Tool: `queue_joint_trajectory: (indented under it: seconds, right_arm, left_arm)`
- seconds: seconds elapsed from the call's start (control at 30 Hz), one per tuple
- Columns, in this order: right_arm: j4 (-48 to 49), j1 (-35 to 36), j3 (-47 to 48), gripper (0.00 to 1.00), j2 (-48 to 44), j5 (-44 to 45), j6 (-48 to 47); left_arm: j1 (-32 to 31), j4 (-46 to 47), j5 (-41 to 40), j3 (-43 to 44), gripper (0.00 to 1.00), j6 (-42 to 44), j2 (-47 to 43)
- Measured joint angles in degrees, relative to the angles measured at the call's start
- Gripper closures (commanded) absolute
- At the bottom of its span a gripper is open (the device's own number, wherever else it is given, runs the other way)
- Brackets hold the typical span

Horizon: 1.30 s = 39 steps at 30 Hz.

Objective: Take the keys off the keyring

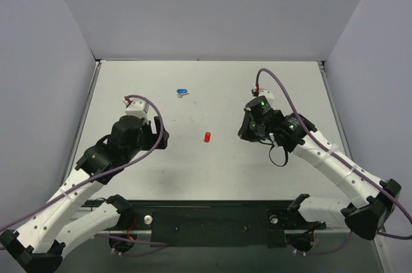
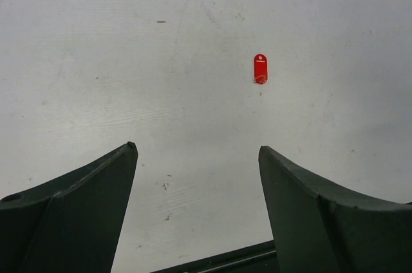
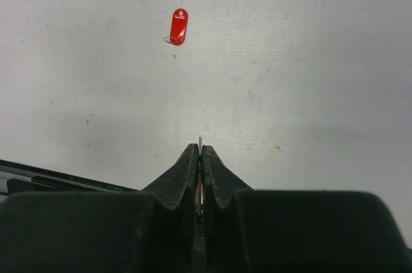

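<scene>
The keyring's red oblong tag lies flat on the table between the two arms, its thin metal ring still on it. It also shows in the left wrist view and in the right wrist view. My right gripper is shut on a thin silver key, seen edge-on, whose tip sticks out just past the fingertips. This gripper is to the right of the tag and apart from it. My left gripper is open and empty, left of the tag.
A second keyring with a blue tag lies farther back on the table, left of centre. The table's black front edge runs between the arm bases. Grey walls enclose the table on three sides.
</scene>
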Motion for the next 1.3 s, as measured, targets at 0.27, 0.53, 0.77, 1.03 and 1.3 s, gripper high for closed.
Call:
queue_joint_trajectory:
  seconds: [0.27,0.53,0.77,1.03,1.3]
  right_arm:
    - [2.03,0.09,8.87,1.00,14.16,-4.92,-0.79]
    - [2.89,0.46,24.04,1.00,29.83,-8.04,-2.10]
    - [2.05,0.57,34.34,0.80,40.81,-8.70,-2.89]
    - [2.97,0.83,37.51,0.43,47.01,-11.23,-2.32]
    - [4.09,-0.44,40.26,0.41,46.47,-12.76,-2.05]
  left_arm:
    - [0.02,-0.72,-4.13,-9.11,0.14,1.68,-10.86]
    - [-0.15,-1.84,-6.56,-9.16,0.12,2.19,-15.56]
    - [-0.74,-1.92,-8.44,-9.77,0.12,2.95,-19.96]
    - [-0.74,-1.92,-8.59,-10.19,0.09,3.17,-20.13]
    - [-0.74,-1.92,-8.41,-10.40,0.08,3.43,-20.24]
